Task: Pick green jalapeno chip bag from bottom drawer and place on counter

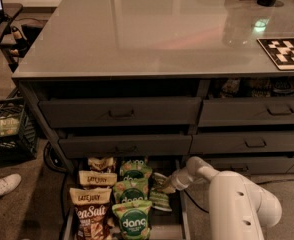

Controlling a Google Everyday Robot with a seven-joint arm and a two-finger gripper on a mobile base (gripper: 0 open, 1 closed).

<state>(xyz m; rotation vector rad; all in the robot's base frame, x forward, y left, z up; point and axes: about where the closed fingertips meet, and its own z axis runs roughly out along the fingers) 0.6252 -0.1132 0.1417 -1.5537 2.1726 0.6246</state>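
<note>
Snack bags are filling the bottom drawer (182,215), which is standing pulled out at the foot of the cabinet, nearest to me; brown-and-cream Late July bags (93,179) and a Sea Salt bag (90,215) are lining its left side, brighter green dang bags (132,219) are standing down the middle, and the green jalapeno chip bag (160,198) is lying along the right side, paler and duller than the rest. From the near right the robot's white arm (239,204) is slanting down and leftward into the drawer; the gripper (168,183) is sitting low at the far end of that pale bag, touching it or just above it; whether it is spread or clamped, and whether it has hold of the bag, I cannot tell. The counter (137,39) is stretching away above, glossy and reflective, with a black-and-white marker tile (286,51) lying near its right edge. To my eye the task is sitting in its first half: the drawer is open and the gripper is at the bag, but the bag is not yet lifted out; securing it, raising it clear of the drawer fronts above, and setting it on the counter are all remaining.
</note>
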